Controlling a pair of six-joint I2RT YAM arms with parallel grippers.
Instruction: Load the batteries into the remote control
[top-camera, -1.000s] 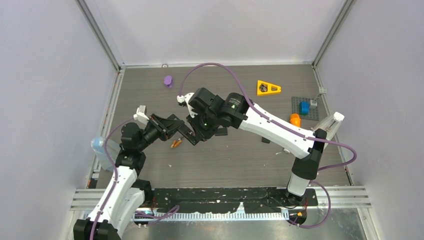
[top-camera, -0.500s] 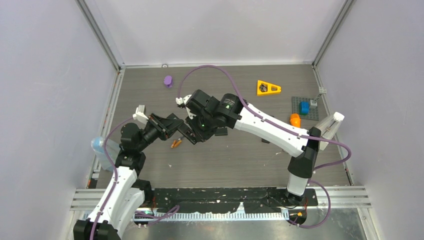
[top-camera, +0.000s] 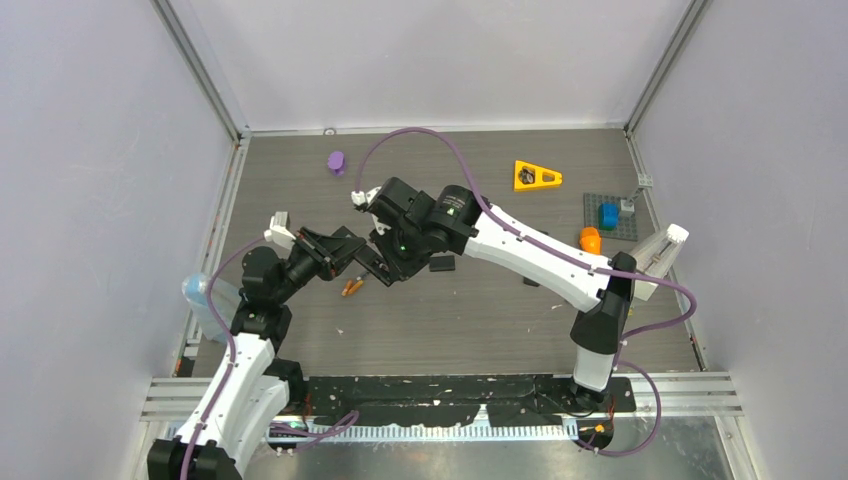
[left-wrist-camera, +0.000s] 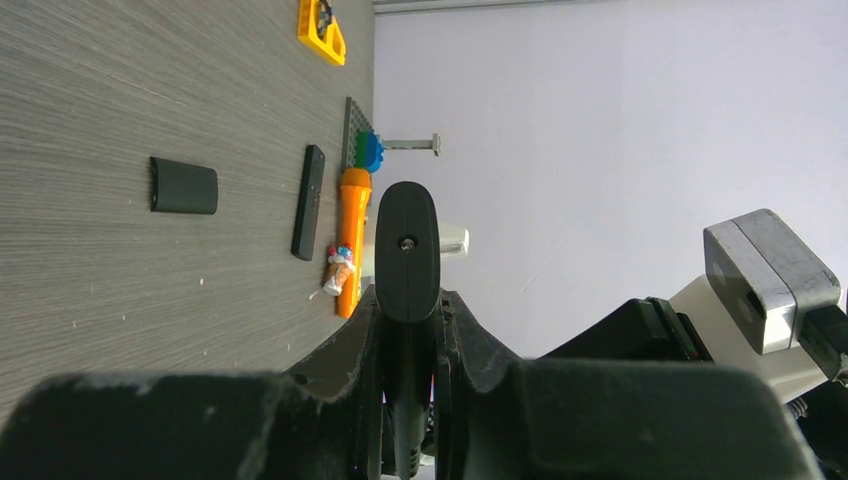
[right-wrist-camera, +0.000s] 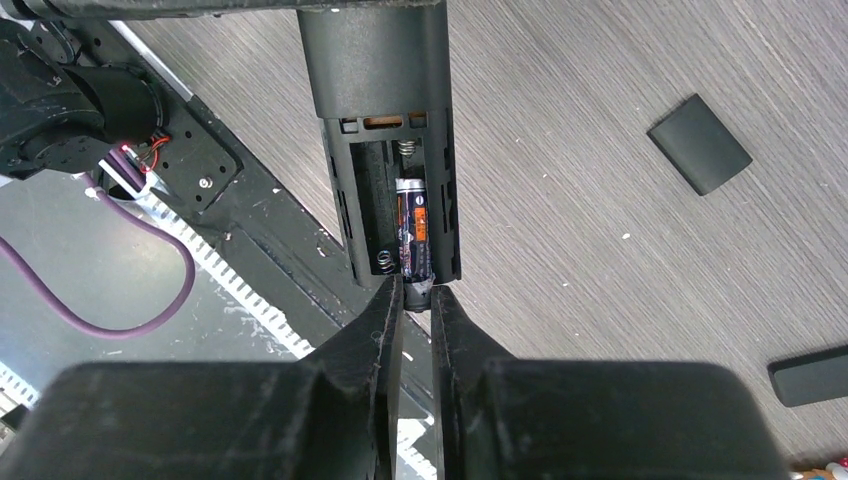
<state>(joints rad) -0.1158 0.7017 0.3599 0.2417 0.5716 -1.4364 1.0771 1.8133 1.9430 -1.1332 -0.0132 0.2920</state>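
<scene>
The battery (right-wrist-camera: 415, 238) runs twelve-to-six along the remote control (right-wrist-camera: 375, 60), its six-o'clock end pinched by the right gripper (right-wrist-camera: 417, 300). The left gripper (left-wrist-camera: 407, 315) clamps the remote control.

right arm (top-camera: 540, 262) | forearm swung left | right end effector (right-wrist-camera: 417, 300) edged left

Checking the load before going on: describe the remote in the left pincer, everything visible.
The remote is a slim black bar, plastic by its look, clamped in the left pincer and held clear of the table. Its back is uncovered, the bay open with coil springs showing. One battery, orange and black, lies in one slot, its end pinched by the right pincer; the slot beside it is empty.
</scene>
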